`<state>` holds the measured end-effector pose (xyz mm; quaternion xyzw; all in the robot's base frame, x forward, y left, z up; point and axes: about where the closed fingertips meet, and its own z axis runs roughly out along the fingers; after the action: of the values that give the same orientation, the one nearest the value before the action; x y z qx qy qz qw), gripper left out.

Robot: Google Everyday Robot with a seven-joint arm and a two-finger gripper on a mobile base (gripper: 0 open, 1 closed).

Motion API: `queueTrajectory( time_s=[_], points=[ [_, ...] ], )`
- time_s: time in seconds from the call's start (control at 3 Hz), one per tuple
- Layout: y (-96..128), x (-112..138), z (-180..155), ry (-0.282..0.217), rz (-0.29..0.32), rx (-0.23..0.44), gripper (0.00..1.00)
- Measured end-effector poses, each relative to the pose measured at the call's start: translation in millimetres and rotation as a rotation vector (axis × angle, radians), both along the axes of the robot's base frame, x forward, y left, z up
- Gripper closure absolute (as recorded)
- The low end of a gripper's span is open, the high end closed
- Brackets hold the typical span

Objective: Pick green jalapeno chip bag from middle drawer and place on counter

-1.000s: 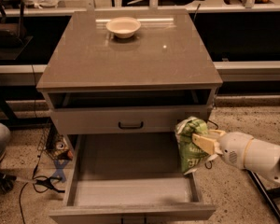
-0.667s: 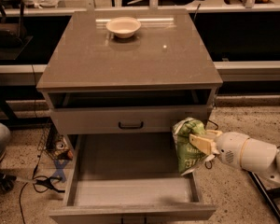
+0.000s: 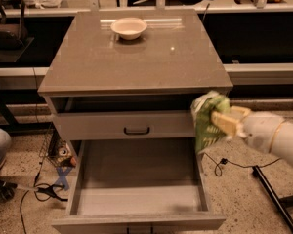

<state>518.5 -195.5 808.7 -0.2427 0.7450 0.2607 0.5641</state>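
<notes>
The green jalapeno chip bag [image 3: 208,122] hangs in my gripper [image 3: 220,122], whose pale fingers are shut on its right side. It is held in the air at the cabinet's right front corner, above the right wall of the open middle drawer [image 3: 136,199] and just below the counter [image 3: 136,62] edge. The drawer floor is bare grey. My white arm reaches in from the right.
A white bowl [image 3: 129,28] sits at the back of the counter. A closed grey drawer front with a black handle [image 3: 136,130] is above the open drawer. Cables and clutter lie on the floor at left [image 3: 49,189]. A black stand leg lies at right [image 3: 276,199].
The gripper has lifted the chip bag upward from the drawer's right side toward the counter edge.
</notes>
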Motion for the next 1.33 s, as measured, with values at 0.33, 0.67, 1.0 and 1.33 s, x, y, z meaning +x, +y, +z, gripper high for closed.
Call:
queueTrajectory(
  time_s=[0.33, 0.67, 1.0, 1.33],
  points=[
    [-5, 12, 74, -0.156, -0.005, -0.018, 1.0],
    [9, 35, 132, -0.261, 0.008, -0.048, 1.0],
    [62, 81, 189, -0.33, 0.06, -0.102, 1.0],
    [107, 114, 206, -0.33, 0.107, -0.131, 1.0]
  ],
)
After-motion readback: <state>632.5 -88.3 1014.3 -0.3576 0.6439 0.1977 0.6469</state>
